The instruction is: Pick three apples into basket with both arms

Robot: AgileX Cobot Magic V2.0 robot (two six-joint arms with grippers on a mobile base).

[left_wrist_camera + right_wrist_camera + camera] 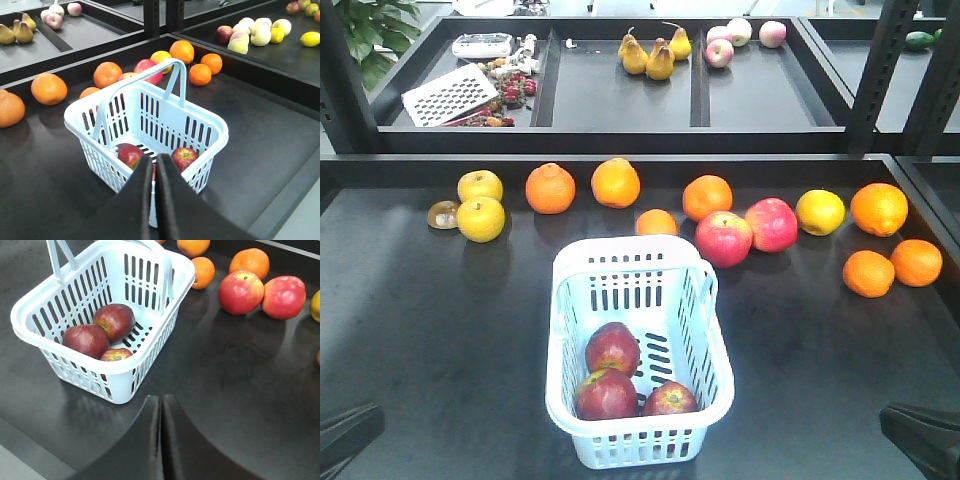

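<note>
The pale blue basket (710, 345) stands on the dark table at front centre. Three dark red apples lie in it: one (612, 347), one (605, 394) and one (670, 399). The right wrist view shows the basket (150, 340) with all three apples (115, 320). The left wrist view shows the basket (210, 120) with two apples (184, 156), a third mostly hidden behind my fingers. My left gripper (154, 159) is shut and empty, above the table to the left of the basket. My right gripper (161, 399) is shut and empty, above the table beside the basket.
Oranges (550, 187), yellow fruit (481, 218) and two brighter pink-red apples (724, 238) lie along the back of the table. A raised black rim (620, 160) divides it from rear trays holding pears (660, 60) and pale apples. Arm parts show at the front corners (350, 435).
</note>
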